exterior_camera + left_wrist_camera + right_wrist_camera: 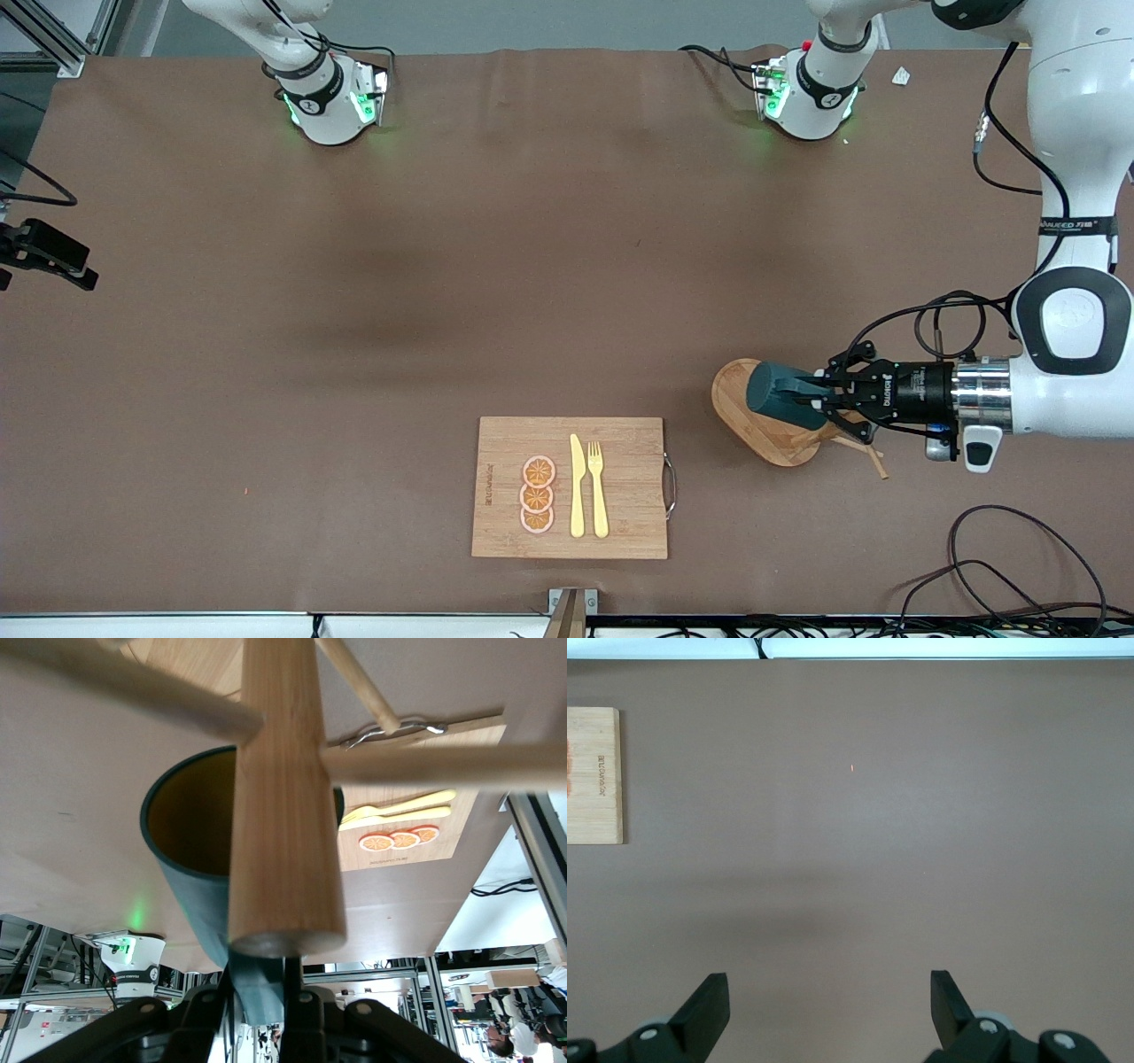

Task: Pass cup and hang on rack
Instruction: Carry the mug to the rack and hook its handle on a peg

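Front view: my left gripper (808, 396), clamping the cup (778, 396), is hovering over the rack (742, 418); I should be aligning the mouth with a peg. My right gripper (829, 1005) is waiting, fingers apart.

1. Cups: one, a dark teal cup (772, 394).
2. Racks: one wooden rack (769, 425) with an oval base, at 3 o'clock from the cutting board.
3. Cutting boards: one bamboo cutting board (620, 452).
4. Orange slices: three orange slices (538, 494), stacked in a column on the board.
5. Knives: one yellow knife (577, 486), at 3 o'clock from the slices.
6. Forks: one yellow fork (598, 489), at 3 o'clock from the knife.
7. Robot arms: two.
8. Grippers: two, the left gripper (819, 396) and the right gripper (829, 1005).
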You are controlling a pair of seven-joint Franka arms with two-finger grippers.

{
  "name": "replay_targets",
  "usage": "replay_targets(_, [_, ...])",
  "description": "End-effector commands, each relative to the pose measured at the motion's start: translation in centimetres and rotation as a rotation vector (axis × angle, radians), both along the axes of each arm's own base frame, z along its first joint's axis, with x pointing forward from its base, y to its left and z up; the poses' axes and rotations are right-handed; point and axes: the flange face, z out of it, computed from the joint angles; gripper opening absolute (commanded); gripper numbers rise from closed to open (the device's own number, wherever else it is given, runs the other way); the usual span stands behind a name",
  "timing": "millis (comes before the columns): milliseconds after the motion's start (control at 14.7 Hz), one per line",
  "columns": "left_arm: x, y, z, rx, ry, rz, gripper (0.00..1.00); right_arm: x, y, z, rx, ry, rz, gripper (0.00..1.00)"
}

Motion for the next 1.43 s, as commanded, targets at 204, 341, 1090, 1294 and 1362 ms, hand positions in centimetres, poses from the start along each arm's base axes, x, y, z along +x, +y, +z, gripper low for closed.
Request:
replay_targets(204, [0.2, 2.7, 0.4, -0.040, -0.024, 0.015, 0.02, -0.4, 0.1, 0.5, 0.003, -0.006, 0.010, 1.00])
replay_targets(341, [0.3, 2.7, 0.1, -0.043, -0.021, 0.015, 0.03, -0.4, 0.2, 0.5, 0.003, -0.006, 0.012, 1.00])
replay_targets(1090, [0.3, 1.3, 0.2, -0.044, -0.021, 0.003, 1.00, -0.4, 0.2, 0.5, 0.002, -0.007, 0.012, 1.00])
replay_targets(1294, [-0.1, 0.5, 2.4, -0.033, -0.051, -0.015, 1.00, -0.4, 0.1, 0.5, 0.002, -0.007, 0.010, 1.00])
replay_targets(1362, [-0.4, -0.7, 3.6, -0.030, -0.071, -0.036, 1.00, -0.4, 0.2, 0.5, 0.002, -0.007, 0.012, 1.00])
